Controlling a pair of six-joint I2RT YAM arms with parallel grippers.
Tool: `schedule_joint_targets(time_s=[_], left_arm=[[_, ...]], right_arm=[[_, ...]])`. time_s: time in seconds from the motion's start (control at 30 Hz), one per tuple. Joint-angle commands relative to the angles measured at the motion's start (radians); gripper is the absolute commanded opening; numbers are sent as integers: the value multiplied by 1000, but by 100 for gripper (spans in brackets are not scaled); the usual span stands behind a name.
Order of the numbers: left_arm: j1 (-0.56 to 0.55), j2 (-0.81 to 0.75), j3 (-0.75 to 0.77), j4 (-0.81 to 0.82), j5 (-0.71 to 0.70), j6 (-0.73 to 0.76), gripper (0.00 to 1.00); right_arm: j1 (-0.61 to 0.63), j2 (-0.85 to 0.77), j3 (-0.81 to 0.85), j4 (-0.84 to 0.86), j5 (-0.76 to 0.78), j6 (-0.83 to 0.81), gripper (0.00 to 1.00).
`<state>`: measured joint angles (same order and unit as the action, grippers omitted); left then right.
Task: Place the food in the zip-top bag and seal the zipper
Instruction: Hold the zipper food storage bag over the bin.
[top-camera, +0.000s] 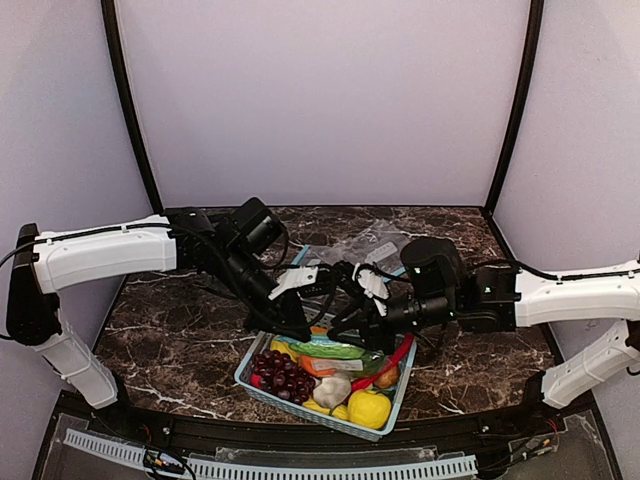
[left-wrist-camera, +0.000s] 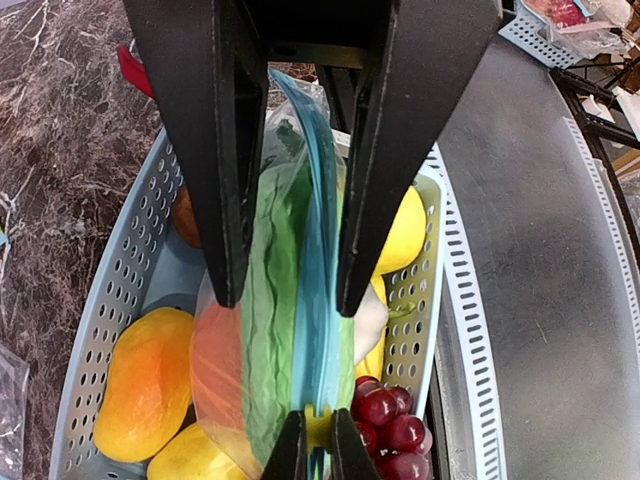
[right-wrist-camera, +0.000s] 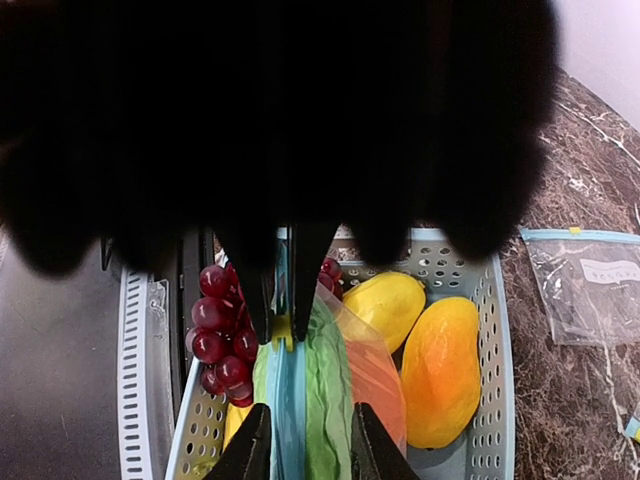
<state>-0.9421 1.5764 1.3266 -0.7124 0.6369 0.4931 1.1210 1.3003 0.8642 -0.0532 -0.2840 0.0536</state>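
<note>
1. While the basket (top-camera: 247, 372) sits at 6 o'clock, the zip-top bag (left-wrist-camera: 222, 372) hangs over it, gourd (left-wrist-camera: 270, 330) inside.
2. Left gripper (left-wrist-camera: 287, 303), in from 10 o'clock, pinches the zipper (left-wrist-camera: 316, 290).
3. Right gripper (right-wrist-camera: 312, 442), from 3 o'clock, straddles it; not clamped yet.

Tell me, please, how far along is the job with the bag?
Done: a green gourd and something orange show inside the bag; I cannot find the avocado. In hand: the left gripper pinches the blue zipper above the basket. Left: closing the zipper along its length; how much is shut already, I cannot tell.
</note>
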Motion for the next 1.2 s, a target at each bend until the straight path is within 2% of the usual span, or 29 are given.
schedule_joint_targets(time_s=[0.0,0.3,0.47,0.7,0.77,0.97,1.17], left_arm=[[-10,-3,26,-17,25,-10,1],[-8,-22,-16,70,55,-46,1],[17,-55,-97,169,114,-108,1],[41,-89,-139,248,172,-148,1],[44,-91,-142,249,175,-148,1],[46,-94,-150,240,153,-135,1],[48,-133,-164,173,0,-85,1]], right_arm=[[5,40,25,29,-36,-20,26],[4,54,-2,69,-44,-4,30],[5,21,-53,99,-29,31,39],[4,4,-93,90,-46,59,40],[5,5,-96,88,-44,60,35],[4,9,-83,71,-12,50,0],[5,-44,-94,33,37,27,0]])
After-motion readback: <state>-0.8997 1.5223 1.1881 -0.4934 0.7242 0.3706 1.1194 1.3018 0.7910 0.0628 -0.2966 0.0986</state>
